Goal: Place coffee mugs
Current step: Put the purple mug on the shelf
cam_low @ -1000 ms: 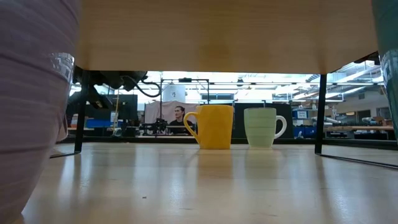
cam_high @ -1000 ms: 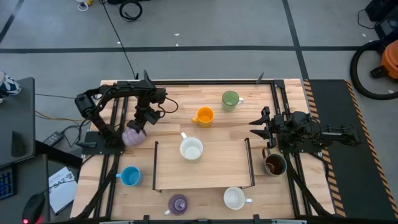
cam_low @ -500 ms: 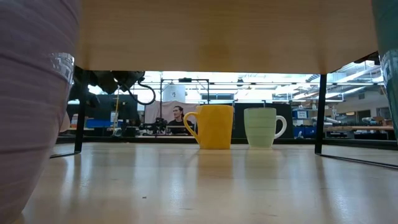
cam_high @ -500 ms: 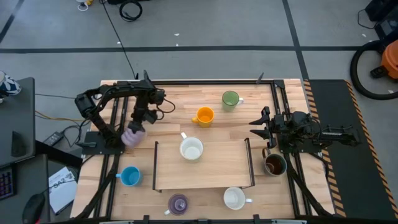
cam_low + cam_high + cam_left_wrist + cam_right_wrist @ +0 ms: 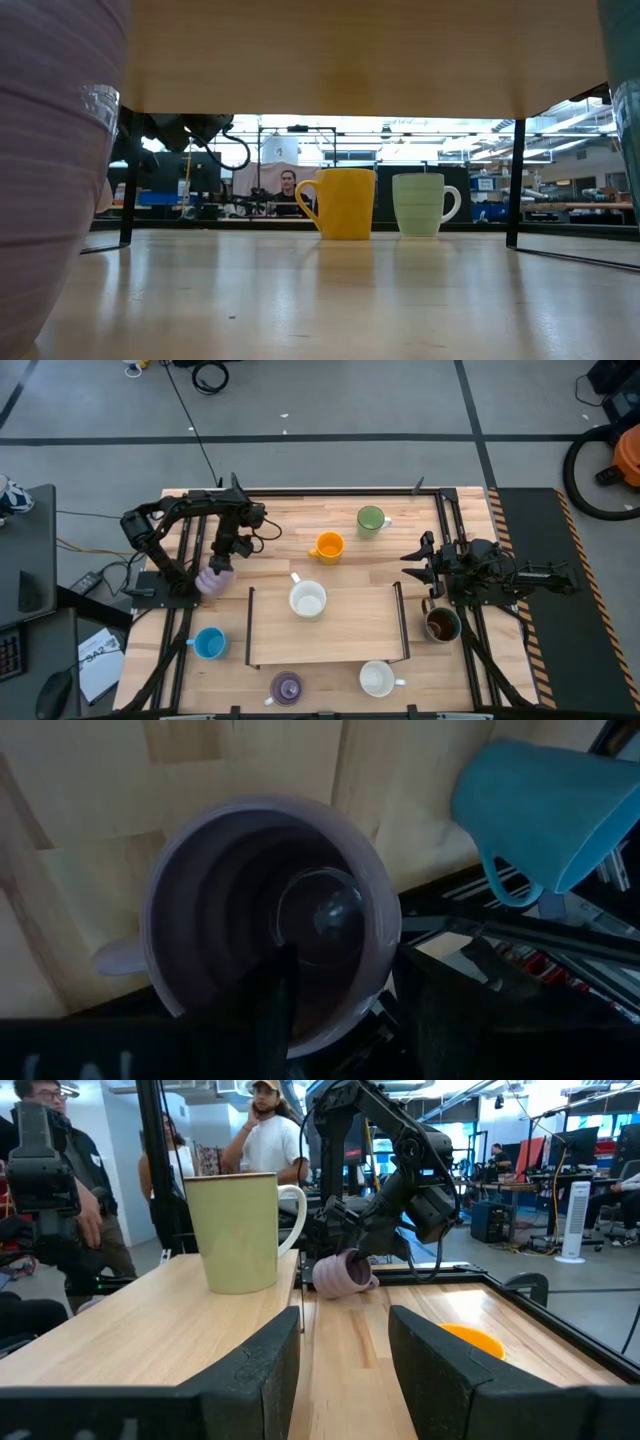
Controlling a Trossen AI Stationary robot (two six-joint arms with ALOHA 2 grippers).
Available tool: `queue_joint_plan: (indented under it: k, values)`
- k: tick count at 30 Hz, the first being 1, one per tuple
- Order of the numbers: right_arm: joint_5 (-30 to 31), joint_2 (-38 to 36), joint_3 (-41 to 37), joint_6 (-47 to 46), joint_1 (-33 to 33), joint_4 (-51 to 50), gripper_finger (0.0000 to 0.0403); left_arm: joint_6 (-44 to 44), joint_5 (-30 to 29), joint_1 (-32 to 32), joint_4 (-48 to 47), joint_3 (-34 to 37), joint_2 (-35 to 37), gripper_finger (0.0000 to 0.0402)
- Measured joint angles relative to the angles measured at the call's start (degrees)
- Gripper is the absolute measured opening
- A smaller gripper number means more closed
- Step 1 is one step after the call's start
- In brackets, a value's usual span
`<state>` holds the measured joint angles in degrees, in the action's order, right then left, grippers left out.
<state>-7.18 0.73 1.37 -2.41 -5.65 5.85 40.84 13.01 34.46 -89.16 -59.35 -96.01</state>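
Left end effector (image 5: pixel 218 567) pinching a purple mug (image 5: pixel 212 579).
Mug seems tilted above the counter (image 5: pixel 340 615); right end effector (image 5: pixel 413 566) spread, idle.

An orange mug (image 5: pixel 343 203) and a pale green mug (image 5: pixel 421 204) stood side by side on the wooden table (image 5: pixel 320 290), handles turned outward. A purple mug (image 5: pixel 50 160) loomed close at the left edge, in front of a wooden shelf (image 5: pixel 360 55). Behind, a person (image 5: pixel 288 190) sat.
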Motion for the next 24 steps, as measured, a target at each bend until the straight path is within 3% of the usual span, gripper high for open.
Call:
queue_joint_plan:
  k: [5,15,24]
  values:
    - [0.02,0.01,0.0,0.01,0.0,0.01,0.016,4.43,-2.18,-2.04,-0.03,0.0,-0.02,0.0151]
    - [0.0,0.0,0.0,0.01,0.0,0.01,0.016,4.66,-1.74,-4.02,-1.41,-0.02,-0.02,0.0039]
    - [-0.04,0.01,0.0,0.01,0.0,0.01,0.016,-0.27,-6.23,-3.64,0.62,-3.0,2.52,0.0037]
